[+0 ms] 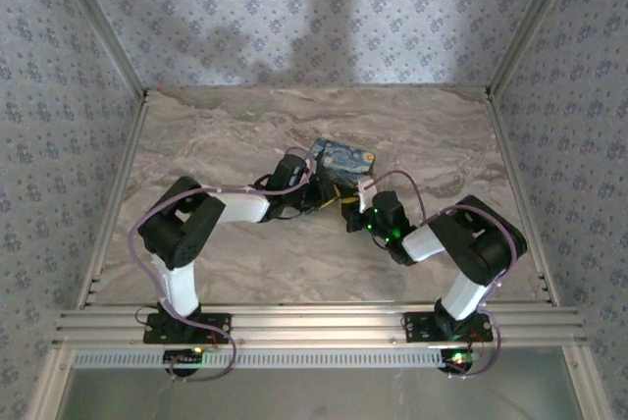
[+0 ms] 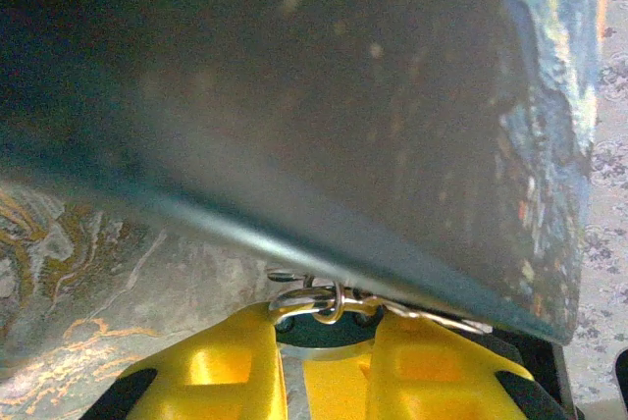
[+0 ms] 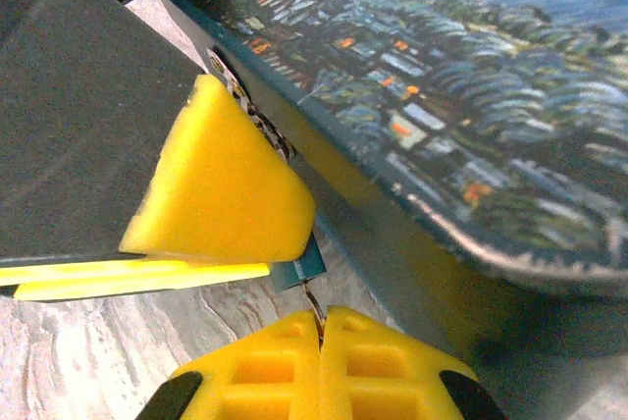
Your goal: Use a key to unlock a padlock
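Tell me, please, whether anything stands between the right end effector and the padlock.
Nothing visible does: the padlock, pinched in the left end effector, sits just beyond the shut right end effector.

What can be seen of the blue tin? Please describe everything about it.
The tin is a flat, blue, rectangular box, apparently of glossy painted metal. Its lid shows a night village under a swirling sky. It looks closed and lies lid up on the table, toward the far middle. The left gripper and the right gripper are at its near wall; whether they touch it cannot be told.
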Controlling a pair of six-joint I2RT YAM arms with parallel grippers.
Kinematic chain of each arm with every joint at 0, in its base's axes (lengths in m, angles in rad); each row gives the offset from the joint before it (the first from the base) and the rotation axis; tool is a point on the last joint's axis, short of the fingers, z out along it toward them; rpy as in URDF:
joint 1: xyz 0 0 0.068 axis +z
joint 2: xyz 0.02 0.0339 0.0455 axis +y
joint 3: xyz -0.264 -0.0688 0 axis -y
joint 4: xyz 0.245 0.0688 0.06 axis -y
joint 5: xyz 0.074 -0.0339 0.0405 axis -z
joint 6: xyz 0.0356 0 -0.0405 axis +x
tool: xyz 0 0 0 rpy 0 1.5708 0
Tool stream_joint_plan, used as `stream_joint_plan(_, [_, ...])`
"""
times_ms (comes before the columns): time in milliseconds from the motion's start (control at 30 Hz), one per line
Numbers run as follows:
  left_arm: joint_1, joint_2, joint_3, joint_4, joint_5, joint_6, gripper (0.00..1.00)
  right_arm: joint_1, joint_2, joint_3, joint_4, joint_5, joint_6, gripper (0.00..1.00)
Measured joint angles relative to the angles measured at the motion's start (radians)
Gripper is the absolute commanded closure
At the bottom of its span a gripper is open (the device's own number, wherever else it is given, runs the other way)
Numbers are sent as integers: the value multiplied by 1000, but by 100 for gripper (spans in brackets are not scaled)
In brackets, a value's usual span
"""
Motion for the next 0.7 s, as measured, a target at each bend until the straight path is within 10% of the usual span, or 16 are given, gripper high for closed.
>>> stream_joint_plan(700, [42,-92,-139,49,26,-31,44,22,52,-16,105,3,117,100])
